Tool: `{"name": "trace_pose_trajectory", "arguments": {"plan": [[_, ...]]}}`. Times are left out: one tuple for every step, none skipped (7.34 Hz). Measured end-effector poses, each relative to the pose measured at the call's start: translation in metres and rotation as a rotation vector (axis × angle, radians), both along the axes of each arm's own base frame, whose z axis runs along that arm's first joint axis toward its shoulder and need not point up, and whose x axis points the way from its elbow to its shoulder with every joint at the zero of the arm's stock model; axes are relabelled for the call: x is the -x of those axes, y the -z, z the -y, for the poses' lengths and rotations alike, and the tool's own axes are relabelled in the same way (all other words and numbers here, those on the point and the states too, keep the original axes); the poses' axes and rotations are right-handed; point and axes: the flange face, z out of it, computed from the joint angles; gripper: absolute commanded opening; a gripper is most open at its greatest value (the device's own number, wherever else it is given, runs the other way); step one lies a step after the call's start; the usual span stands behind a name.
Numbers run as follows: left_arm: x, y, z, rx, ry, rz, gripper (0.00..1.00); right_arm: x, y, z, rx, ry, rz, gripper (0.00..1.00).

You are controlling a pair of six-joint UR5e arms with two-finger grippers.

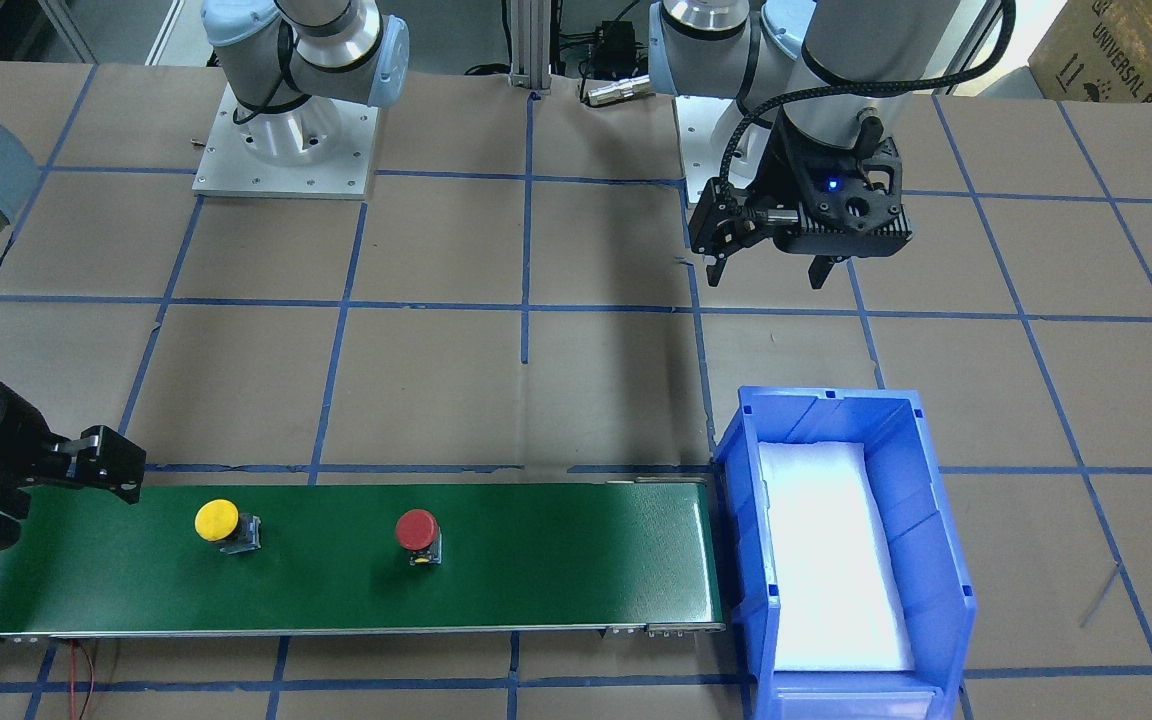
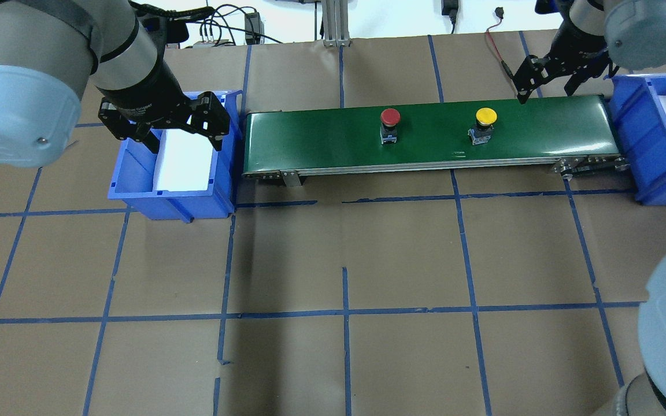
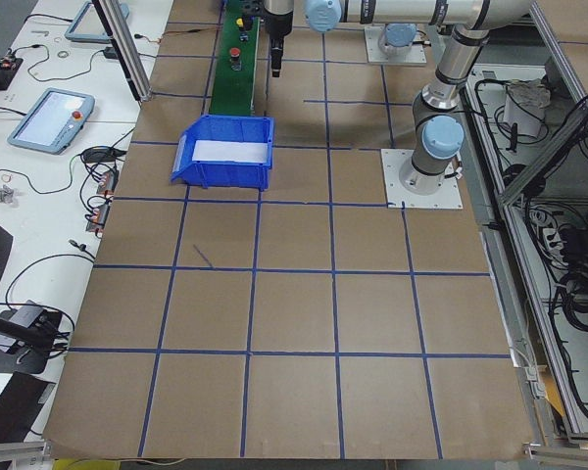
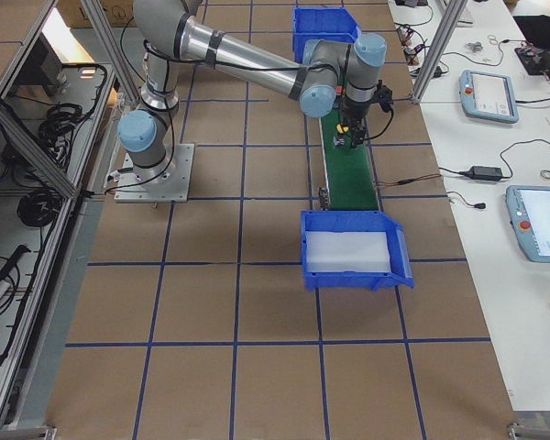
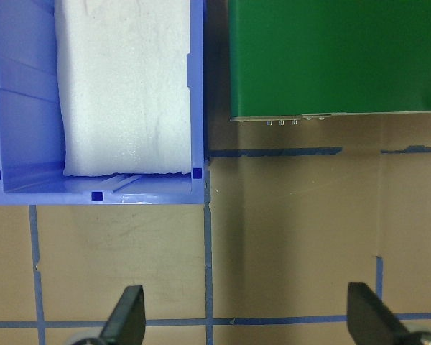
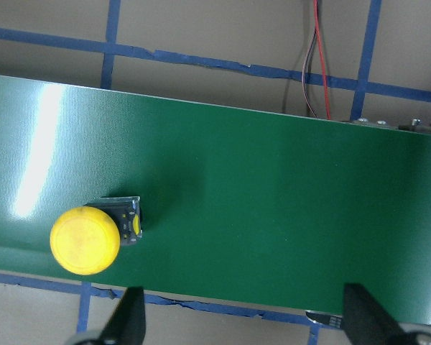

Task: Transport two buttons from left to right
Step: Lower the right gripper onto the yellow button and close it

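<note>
The yellow-capped button (image 2: 485,115) and the red-capped button (image 2: 390,117) stand upright on the green conveyor belt (image 2: 321,136), the yellow one nearer the robot's right end. My right gripper (image 2: 547,89) is open and empty, above the belt's right end. In the right wrist view the yellow button (image 6: 84,239) lies left of and ahead of the open right gripper (image 6: 244,320). My left gripper (image 2: 180,133) is open and empty, above the table beside the left blue bin (image 2: 136,193). In the left wrist view the left gripper (image 5: 246,316) hangs over bare table.
A second blue bin (image 2: 651,190) with white foam stands at the belt's right end. The left bin (image 5: 93,195) holds white foam only. A red wire (image 6: 317,57) runs behind the belt. Blue tape lines grid the brown table.
</note>
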Motion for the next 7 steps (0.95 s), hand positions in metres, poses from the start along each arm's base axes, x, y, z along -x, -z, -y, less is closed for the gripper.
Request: {"name": "trace_pose_trajectory", "arguments": {"plan": [[0.000, 0.000, 0.000, 0.000, 0.000, 0.000, 1.00, 0.000, 0.004, -0.001, -0.002, 0.003, 0.000, 1.00], [0.000, 0.000, 0.000, -0.001, 0.000, 0.001, 1.00, -0.001, 0.007, -0.001, 0.000, 0.006, 0.000, 1.00], [0.000, 0.000, 0.000, -0.001, 0.000, 0.001, 1.00, -0.001, 0.011, -0.001, 0.004, 0.010, 0.002, 1.00], [0.000, 0.000, 0.000, -0.002, -0.001, 0.002, 1.00, -0.001, 0.013, -0.002, 0.004, 0.013, 0.007, 1.00], [0.000, 0.000, 0.000, -0.002, -0.002, 0.004, 1.00, -0.002, 0.015, -0.002, 0.003, 0.015, 0.011, 1.00], [0.000, 0.000, 0.000, -0.002, -0.003, 0.005, 1.00, -0.002, 0.015, -0.002, 0.003, 0.016, 0.013, 1.00], [0.000, 0.000, 0.000, -0.002, -0.004, 0.005, 1.00, -0.002, 0.016, -0.002, 0.004, 0.016, 0.013, 1.00]]}}
